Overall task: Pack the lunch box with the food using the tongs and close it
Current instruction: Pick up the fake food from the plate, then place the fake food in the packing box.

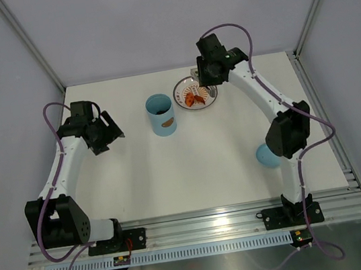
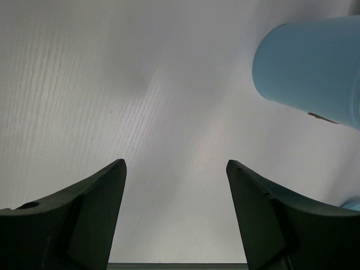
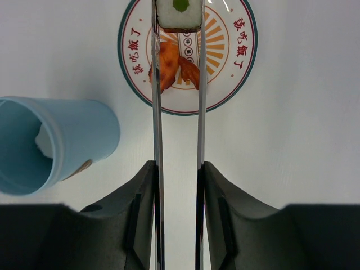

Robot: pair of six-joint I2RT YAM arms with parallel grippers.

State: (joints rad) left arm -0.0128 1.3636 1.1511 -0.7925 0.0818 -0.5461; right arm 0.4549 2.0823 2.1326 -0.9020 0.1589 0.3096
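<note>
My right gripper [image 3: 179, 166] is shut on the silver tongs [image 3: 157, 112], one finger pressing each arm. The tong tips pinch a white roll with a green centre [image 3: 179, 14] over the red-rimmed plate [image 3: 129, 56]. Orange food pieces [image 3: 169, 64] lie on that plate. The light-blue lunch box [image 1: 162, 114] stands open left of the plate, with a pale piece [image 3: 42, 140] inside. My left gripper [image 1: 109, 135] hangs open and empty to the box's left. In the left wrist view the lunch box [image 2: 309, 67] is at the upper right, apart from the gripper [image 2: 176, 163].
The round blue lid [image 1: 265, 156] lies on the table at the right, partly hidden behind my right arm's elbow [image 1: 288, 129]. Grey walls close in the white table on three sides. A metal rail runs along the near edge.
</note>
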